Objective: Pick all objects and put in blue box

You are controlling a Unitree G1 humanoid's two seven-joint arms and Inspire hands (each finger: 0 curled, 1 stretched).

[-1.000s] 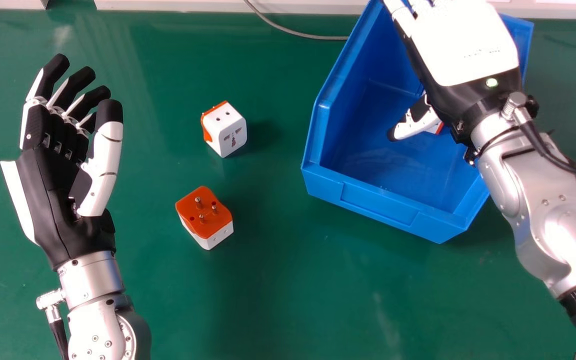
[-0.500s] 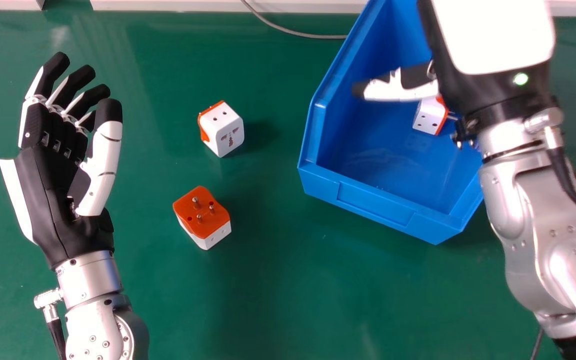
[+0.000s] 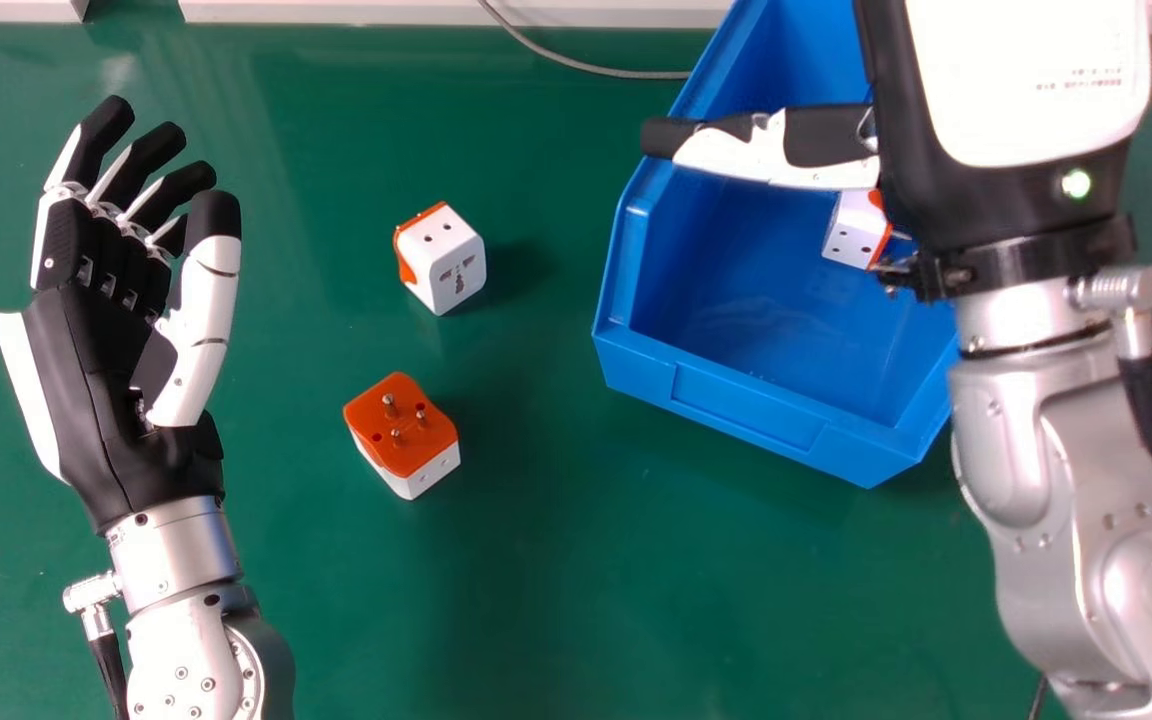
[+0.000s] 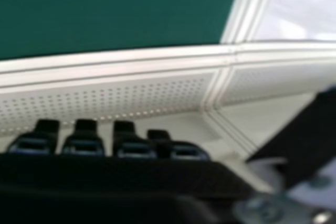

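Note:
My right hand (image 3: 1006,110) is over the right side of the blue box (image 3: 751,405) in the head view, its thumb stretched left across the box's left wall. The right hand's fingertips (image 4: 100,140) look straight in the right hand view, with nothing held. Inside the box, a white and orange adapter (image 3: 854,232) lies partly under that hand. Left of the box, a white adapter with an orange back (image 3: 444,260) rests on the table. Nearer the front is another adapter, orange face with pins up (image 3: 402,430). My left hand (image 3: 111,350) is open at the left, palm facing right, holding nothing.
The green table (image 3: 556,580) extends around the box. A grey cable (image 3: 586,68) runs along the far side to the box, near the pale frame (image 3: 336,10) at the table's back edge.
My right hand has moved right and its thumb has swung out to the left, uncovering the adapter in the box. The left hand has barely shifted. The view has shifted slightly.

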